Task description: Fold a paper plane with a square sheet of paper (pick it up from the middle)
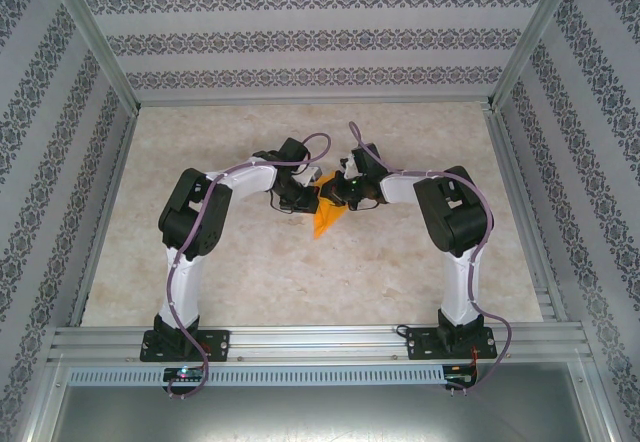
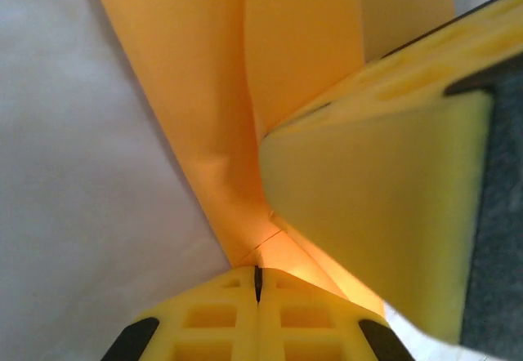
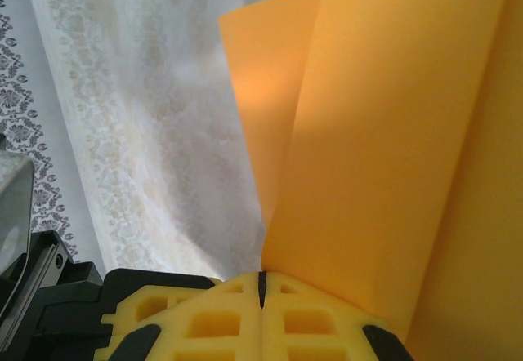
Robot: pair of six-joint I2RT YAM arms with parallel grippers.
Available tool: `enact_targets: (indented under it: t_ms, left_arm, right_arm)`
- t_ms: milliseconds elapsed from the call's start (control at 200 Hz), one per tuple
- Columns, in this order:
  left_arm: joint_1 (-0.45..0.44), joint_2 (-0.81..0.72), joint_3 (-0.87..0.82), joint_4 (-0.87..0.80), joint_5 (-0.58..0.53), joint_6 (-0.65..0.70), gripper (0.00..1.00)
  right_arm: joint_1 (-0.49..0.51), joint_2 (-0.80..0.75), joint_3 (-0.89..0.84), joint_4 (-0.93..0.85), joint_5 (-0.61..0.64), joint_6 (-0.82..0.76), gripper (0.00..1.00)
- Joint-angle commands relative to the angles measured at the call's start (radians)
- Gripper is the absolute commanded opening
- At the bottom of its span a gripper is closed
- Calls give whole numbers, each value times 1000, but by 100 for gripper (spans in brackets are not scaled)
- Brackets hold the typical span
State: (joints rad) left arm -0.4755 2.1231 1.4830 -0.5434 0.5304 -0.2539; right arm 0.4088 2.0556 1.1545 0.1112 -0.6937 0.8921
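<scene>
Both jaws are pinched closed on the paper [image 1: 328, 220]: left gripper [image 2: 257, 283] and right gripper [image 3: 261, 283] hold it side by side over the table's [image 1: 250, 282] middle. A clean crease probably needs firm grips, aligned edges and both grippers moving in step.

The orange sheet [image 3: 392, 132] runs past the wrist views' edges.

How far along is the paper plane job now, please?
Done: the orange sheet is picked up, with long folds showing. In hand: left gripper and right gripper are both shut on it, close together. To do: no finished dart shape visible; more folds seem due.
</scene>
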Motion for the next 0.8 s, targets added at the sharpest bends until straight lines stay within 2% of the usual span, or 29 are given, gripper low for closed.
enact_targets:
  t_ms: [0,405,794]
  left_arm:
    - [7,38,-23,44,3,-2,0]
    - [10,29,-47,48,6,3,0]
    - [14,22,-60,54,7,7,0]
  right_arm:
    - [9,-20,-12,11,-20,9,0]
    - [-24,-16,-28,52,30,62,0]
    - [-39,14,-55,136,20,123,0]
